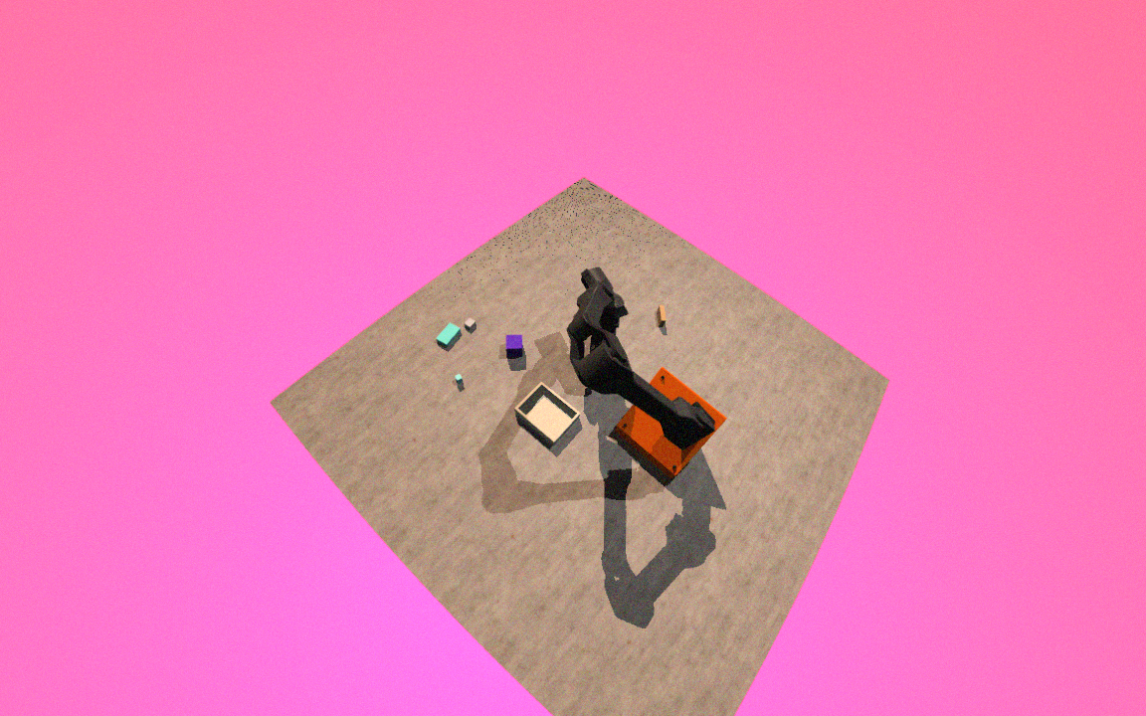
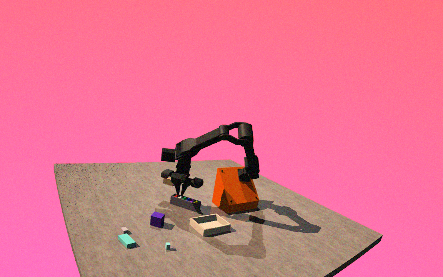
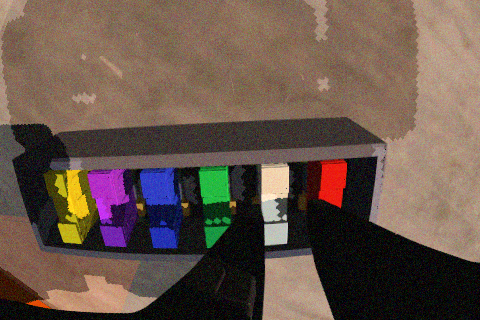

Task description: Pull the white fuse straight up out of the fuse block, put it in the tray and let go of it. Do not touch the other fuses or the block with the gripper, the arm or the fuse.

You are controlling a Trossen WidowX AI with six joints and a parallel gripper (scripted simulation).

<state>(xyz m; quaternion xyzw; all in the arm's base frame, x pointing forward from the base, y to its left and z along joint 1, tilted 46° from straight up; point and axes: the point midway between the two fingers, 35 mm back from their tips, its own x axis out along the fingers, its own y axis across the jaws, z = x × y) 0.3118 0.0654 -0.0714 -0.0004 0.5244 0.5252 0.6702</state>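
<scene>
Toward the tabletop's left edge lie loose blocks; mid-table, the fuse block (image 3: 214, 187) seats the white fuse (image 3: 275, 203), fifth from left in the wrist view. The gripper (image 3: 287, 220) straddles it narrowly parted, holding nothing, aligned for a vertical pull

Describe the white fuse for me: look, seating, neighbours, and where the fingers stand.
The white fuse is a small upright off-white block, still seated in the dark grey fuse block, fifth of six, between the green fuse and the red fuse. The gripper hangs above it, fingers partly apart, straddling it in the wrist view. No contact is visible.
</scene>
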